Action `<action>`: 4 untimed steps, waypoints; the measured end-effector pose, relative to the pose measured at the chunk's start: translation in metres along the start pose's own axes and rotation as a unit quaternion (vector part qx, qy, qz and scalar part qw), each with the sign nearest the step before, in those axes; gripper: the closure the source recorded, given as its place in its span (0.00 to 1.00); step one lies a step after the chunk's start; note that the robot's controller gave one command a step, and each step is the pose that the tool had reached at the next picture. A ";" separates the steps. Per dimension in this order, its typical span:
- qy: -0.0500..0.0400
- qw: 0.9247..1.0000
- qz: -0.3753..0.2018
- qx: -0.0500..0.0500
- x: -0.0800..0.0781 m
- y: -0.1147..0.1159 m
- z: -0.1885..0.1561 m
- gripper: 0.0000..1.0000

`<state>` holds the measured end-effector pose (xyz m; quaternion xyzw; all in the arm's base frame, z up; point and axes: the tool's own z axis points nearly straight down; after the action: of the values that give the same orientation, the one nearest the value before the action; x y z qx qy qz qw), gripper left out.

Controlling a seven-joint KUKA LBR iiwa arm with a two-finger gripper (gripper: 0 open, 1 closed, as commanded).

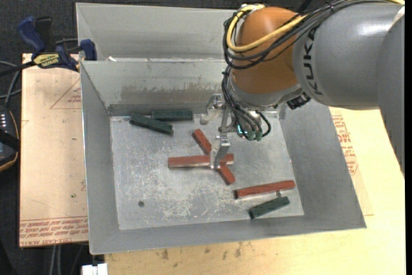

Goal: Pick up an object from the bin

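Note:
My gripper [221, 156] hangs low over the middle of the bin, where red-brown bars cross. Its tip sits at the right end of a long red-brown bar [188, 162] that lies flat and points left. A short red-brown bar [201, 140] lies slanted just up and left of the tip. Another short red-brown piece [226, 174] pokes out down and right from under the tip. I cannot tell whether the gripper touches any of them.
Two dark green bars [154, 121] lie overlapped near the back left wall. A long red-brown bar [264, 189] and a dark green bar [269, 207] lie side by side at the front right. The arm's orange cover and cables hang over the back right.

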<state>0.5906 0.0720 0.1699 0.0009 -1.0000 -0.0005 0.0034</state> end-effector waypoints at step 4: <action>-0.003 1.000 0.022 0.000 0.037 0.004 0.047 0.00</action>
<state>0.5530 0.0756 0.1230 -0.0210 -0.9998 -0.0006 0.0004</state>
